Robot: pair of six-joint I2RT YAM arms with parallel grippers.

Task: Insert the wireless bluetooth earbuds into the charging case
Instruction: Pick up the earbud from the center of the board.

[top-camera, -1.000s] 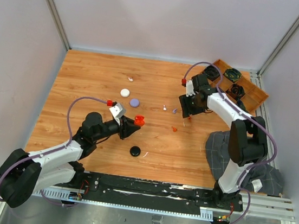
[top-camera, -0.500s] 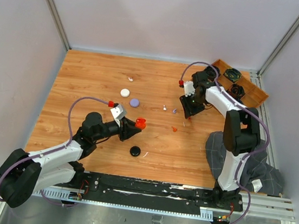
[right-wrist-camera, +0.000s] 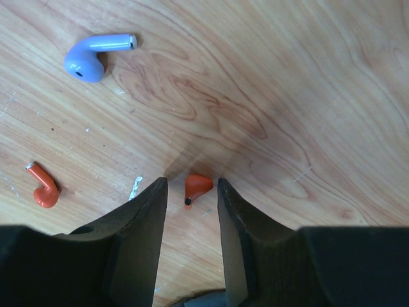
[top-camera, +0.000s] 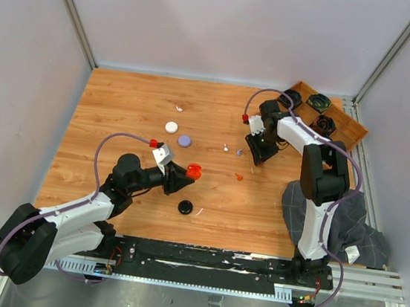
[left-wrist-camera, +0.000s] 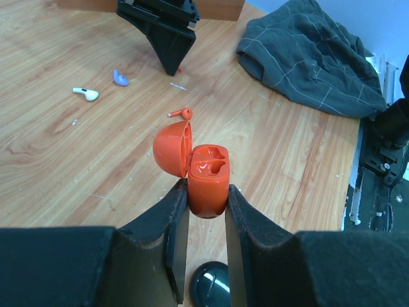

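Observation:
My left gripper is shut on an open orange charging case and holds it above the table; it also shows in the top view. My right gripper is open, tips down at the table, with a red-orange earbud lying between its fingers, touching neither. In the top view the right gripper hides that earbud. A second red-orange earbud lies to its left. A pale purple earbud and a white earbud lie nearby.
A white puck, a purple puck and a black puck sit on the wooden table. A wooden tray with black coiled bundles stands at the back right. A grey cloth lies at the right edge.
My right gripper has shifted slightly left and its arm has folded closer, settling around the red-orange earbud. The left gripper has held still with the case.

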